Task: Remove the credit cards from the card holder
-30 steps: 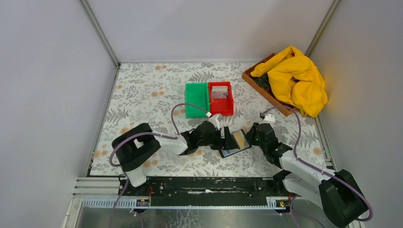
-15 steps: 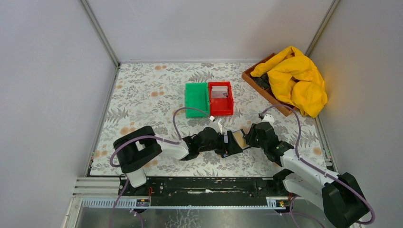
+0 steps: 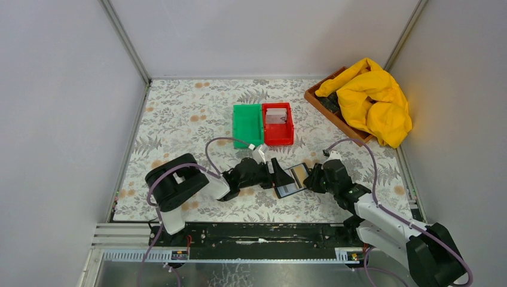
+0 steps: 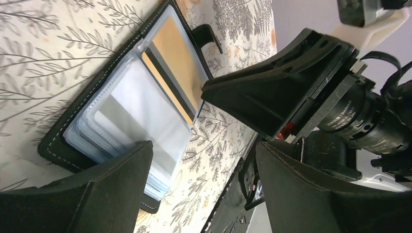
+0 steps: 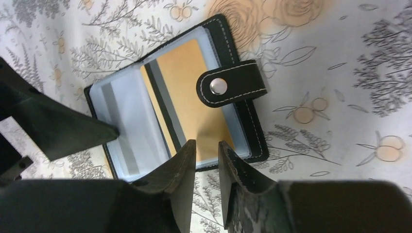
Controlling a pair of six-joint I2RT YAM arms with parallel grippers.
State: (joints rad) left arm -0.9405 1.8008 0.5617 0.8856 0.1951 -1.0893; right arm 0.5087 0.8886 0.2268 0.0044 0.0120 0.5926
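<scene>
The black card holder [image 3: 291, 181] lies open on the flowered table between my two grippers. Its right sleeve holds a brownish-gold credit card [image 5: 194, 107], its left sleeve a grey-white one [image 5: 128, 126]. My right gripper [image 5: 206, 145] hovers at the gold card's near edge, its jaws a narrow gap apart with nothing between them. My left gripper [image 4: 203, 148] is wide open. One of its fingers [image 5: 63, 126] reaches in over the holder's left page [image 4: 126, 111], and the other stands clear above. The snap strap [image 5: 228, 87] lies folded over the gold card.
A green bin [image 3: 247, 125] and a red bin [image 3: 287, 133] stand side by side behind the holder; a pale card [image 3: 275, 115] lies in the red one. A brown tray [image 3: 317, 98] under a yellow cloth [image 3: 370, 98] sits at the back right.
The right gripper's jaws have parted a little and it has dropped closer to the holder. The left arm has shifted slightly left, its finger now over the holder's left page.
</scene>
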